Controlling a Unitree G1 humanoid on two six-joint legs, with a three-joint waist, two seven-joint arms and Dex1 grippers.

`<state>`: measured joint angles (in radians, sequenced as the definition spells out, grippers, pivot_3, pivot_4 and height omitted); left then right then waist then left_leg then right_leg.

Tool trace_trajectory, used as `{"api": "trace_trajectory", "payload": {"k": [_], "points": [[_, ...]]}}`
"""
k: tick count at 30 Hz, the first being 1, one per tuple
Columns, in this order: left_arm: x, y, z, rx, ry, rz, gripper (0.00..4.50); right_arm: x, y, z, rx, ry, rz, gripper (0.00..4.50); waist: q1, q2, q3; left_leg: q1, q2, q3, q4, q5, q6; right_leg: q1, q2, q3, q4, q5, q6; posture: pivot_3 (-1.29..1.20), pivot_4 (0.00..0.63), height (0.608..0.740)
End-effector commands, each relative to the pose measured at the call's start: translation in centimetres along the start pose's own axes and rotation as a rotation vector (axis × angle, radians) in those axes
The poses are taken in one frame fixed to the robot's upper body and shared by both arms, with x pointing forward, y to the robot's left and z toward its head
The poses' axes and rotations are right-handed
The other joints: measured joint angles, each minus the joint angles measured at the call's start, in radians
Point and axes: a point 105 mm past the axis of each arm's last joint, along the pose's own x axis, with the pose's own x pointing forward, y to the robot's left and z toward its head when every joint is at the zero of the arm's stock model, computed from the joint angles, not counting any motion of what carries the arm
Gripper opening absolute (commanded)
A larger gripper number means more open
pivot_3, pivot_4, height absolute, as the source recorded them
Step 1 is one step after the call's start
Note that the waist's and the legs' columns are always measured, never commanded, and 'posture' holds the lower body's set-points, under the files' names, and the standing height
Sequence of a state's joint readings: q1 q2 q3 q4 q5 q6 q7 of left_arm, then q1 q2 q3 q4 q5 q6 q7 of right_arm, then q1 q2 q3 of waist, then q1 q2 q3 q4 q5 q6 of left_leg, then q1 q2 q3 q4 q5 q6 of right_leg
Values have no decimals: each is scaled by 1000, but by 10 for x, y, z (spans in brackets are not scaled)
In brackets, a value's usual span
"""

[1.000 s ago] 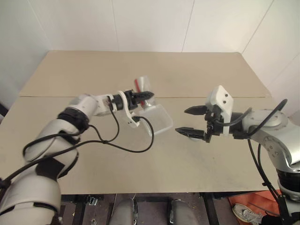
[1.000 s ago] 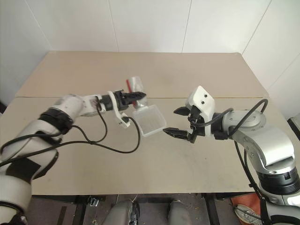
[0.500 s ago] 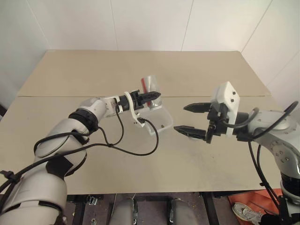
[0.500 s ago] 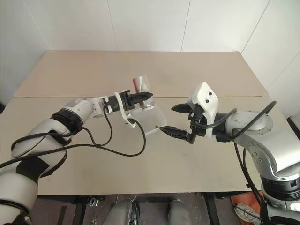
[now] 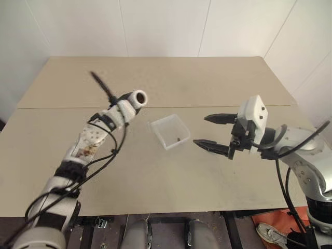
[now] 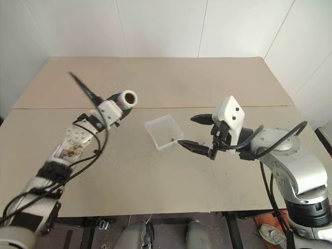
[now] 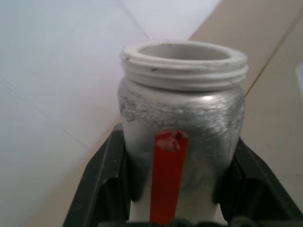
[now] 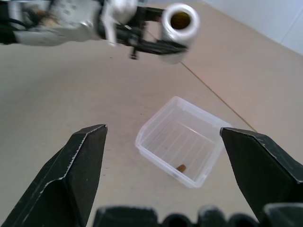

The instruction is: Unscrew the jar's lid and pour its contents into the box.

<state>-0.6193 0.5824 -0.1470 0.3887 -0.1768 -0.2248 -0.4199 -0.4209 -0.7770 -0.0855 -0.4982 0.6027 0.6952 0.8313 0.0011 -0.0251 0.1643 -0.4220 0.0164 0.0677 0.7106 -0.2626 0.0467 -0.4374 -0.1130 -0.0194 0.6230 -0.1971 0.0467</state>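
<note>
The left gripper point(image 7: 177, 208) is clamped on the jar point(image 7: 182, 123), its two black fingers point(image 7: 106, 184) pressed against the silvery body on either side of the red label stripe point(image 7: 166, 182). The jar is held without its lid, so the white threaded neck and open mouth are exposed, and it is raised above the beige table point(image 5: 171, 78), left of centre. In the head views the mouth of the jar point(image 5: 138, 98) is seen turned toward the camera and to the right, with the left arm stretched out beneath it and black cables looped along the forearm. The right gripper point(image 5: 211, 132) is held to the right of centre, above the table, with its two black fingers point(image 8: 71, 175) spread wide apart and nothing between them; it is pointed leftward toward the middle of the table. Between the two grippers the box point(image 5: 168, 132) is set flat on the table, a shallow tray of translucent white plastic with rounded corners, nearer to the right gripper than to the jar and touched by neither. One small brownish bit of the contents point(image 8: 181, 167) is seen lying on the floor of the box, close to the wall on the side of the right gripper. Behind the table, white wall panels point(image 5: 166, 26) are seen along the far edge.
</note>
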Motion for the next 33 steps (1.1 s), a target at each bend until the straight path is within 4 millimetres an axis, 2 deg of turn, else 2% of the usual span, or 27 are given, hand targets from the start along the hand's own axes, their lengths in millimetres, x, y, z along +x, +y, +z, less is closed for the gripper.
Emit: {"api": "trace_trajectory", "payload": {"k": [1, 5, 7, 11, 12, 17, 18, 20, 24, 26, 27, 30, 33], "points": [[-7, 13, 12, -238, -26, 52, 1921, -1, -3, 7, -42, -36, -17, 4437, 2, 0, 0, 0, 0, 0, 1, -1, 2, 0, 0, 0, 0, 0, 0, 0, 150, 740], [-13, 3, -13, -389, 39, 76, 1921, -1, -5, 6, -34, -40, -32, 4437, 5, 0, 0, 7, -1, -1, 1, -2, 4, 7, 0, 0, 1, 0, 0, 0, 150, 740], [-12, -6, -22, -428, 66, 75, 1921, -1, -6, 6, -33, -39, -37, 4437, 7, 0, 0, 14, -1, -1, 1, -3, 4, 14, 0, 0, -1, 0, 0, 0, 150, 740], [-12, -17, -35, -468, 96, 74, 1921, -2, -5, 6, -29, -40, -39, 4437, 8, 0, 0, 16, -1, -1, 1, -3, 4, 16, 0, 1, -4, 1, -1, 0, 150, 740], [-13, -19, -38, -467, 103, 71, 2662, -2, -4, 7, -28, -42, -37, 4500, 9, 0, 0, 16, -1, -1, 1, -3, 4, 15, 1, 1, -4, 1, -1, 0, 150, 740], [-21, -21, -46, -432, 135, 66, 4235, -1, -3, 7, -23, -43, -33, 4500, 7, 0, 0, 16, -1, 0, 1, -3, 4, 15, 1, 2, -5, 1, -1, 0, 150, 740], [-23, -20, -46, -425, 135, 67, 4487, -1, -3, 7, -22, -42, -31, 4500, 8, 0, 0, 16, -1, 0, 1, -3, 4, 15, 1, 3, -5, 1, -1, 0, 150, 740], [-30, -17, -45, -402, 139, 72, 4487, 0, -3, 5, -19, -40, -28, 4500, 7, 0, 0, 16, -1, 0, 0, -3, 4, 14, 1, 2, -5, 1, -1, 0, 150, 740], [-64, -10, -36, -344, 146, 46, 4487, -5, -5, -2, -15, -10, -26, 4500, -3, 0, 0, 16, 1, 0, -1, -3, 4, 14, 1, 4, -5, 1, -1, 0, 150, 740], [-92, -10, -25, -300, 159, -16, 4487, -11, -10, -12, -26, 25, -42, 4500, -4, 0, 0, 16, 1, 0, -1, -3, 4, 13, 0, 4, -5, 1, -1, 0, 150, 740], [-110, -11, -16, -281, 163, -77, 4487, -14, -13, -19, -35, 50, -60, 4500, -4, 0, 0, 16, 2, 0, -2, -3, 4, 14, 0, 4, -7, 1, -1, 0, 150, 740], [-146, -18, 15, -266, 145, -260, 4487, -26, -21, -37, -44, 111, -86, 4500, -8, 0, 0, 17, 2, 1, -6, -3, 4, 13, -1, 5, -9, 1, -2, 0, 150, 740], [-162, -24, 35, -264, 132, -380, 4487, -33, -23, -49, -40, 151, -77, 4500, 4, 2, -1, 17, 2, 1, -6, -3, 4, 13, -2, 4, -10, 1, -2, 0, 150, 740]]}}
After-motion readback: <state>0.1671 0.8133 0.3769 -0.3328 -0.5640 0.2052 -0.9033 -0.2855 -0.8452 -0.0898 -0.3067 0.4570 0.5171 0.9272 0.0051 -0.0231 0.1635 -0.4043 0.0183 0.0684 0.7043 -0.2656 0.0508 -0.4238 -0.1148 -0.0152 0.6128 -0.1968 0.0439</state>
